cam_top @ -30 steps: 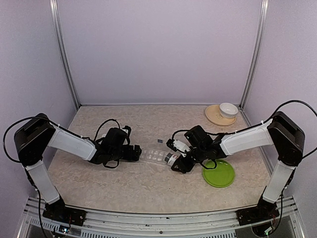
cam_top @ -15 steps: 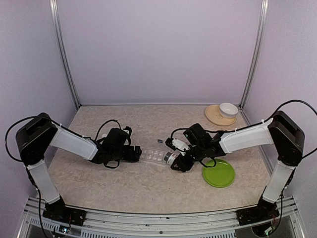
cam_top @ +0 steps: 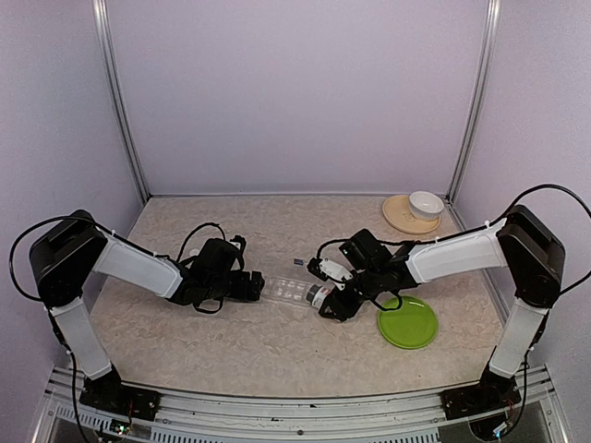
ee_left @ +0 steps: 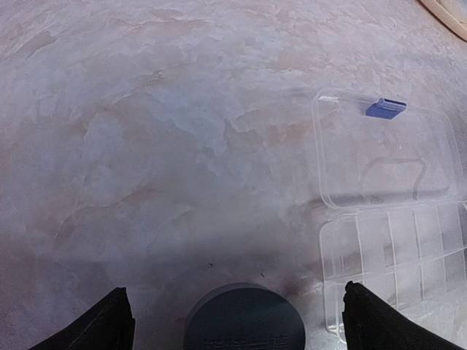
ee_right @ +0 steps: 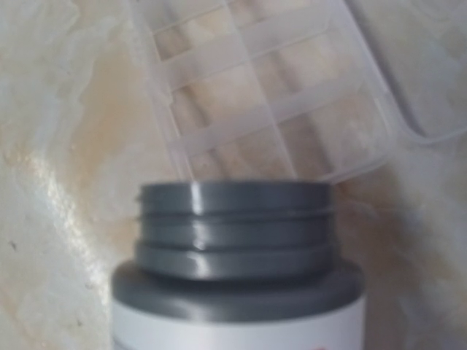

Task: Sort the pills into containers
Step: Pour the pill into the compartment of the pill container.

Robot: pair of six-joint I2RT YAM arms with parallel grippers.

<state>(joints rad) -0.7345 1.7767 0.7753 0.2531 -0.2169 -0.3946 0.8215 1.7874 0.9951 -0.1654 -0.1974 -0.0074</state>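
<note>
The clear pill box (cam_top: 286, 291) lies open in mid-table, its compartments (ee_left: 401, 255) empty and its lid (ee_left: 387, 157) with a blue latch (ee_left: 384, 108) folded back. No pills show. My right gripper (cam_top: 325, 297) is shut on a white pill bottle (ee_right: 237, 240), which is tilted with its uncapped grey threaded neck just short of the compartments (ee_right: 270, 95); the fingers are hidden in the right wrist view. My left gripper (ee_left: 237, 324) is open beside the box's left end. A dark round cap (ee_left: 244, 324) lies between its fingers (ee_left: 109, 324), clear of both.
A round green plate (cam_top: 407, 323) lies right of the right gripper. A white bowl (cam_top: 426, 203) stands on a tan dish (cam_top: 399, 217) at the back right corner. Walls and metal posts close in the table's back and sides.
My right gripper has held the bottle still, close to the pill box. The left arm has hardly moved.
</note>
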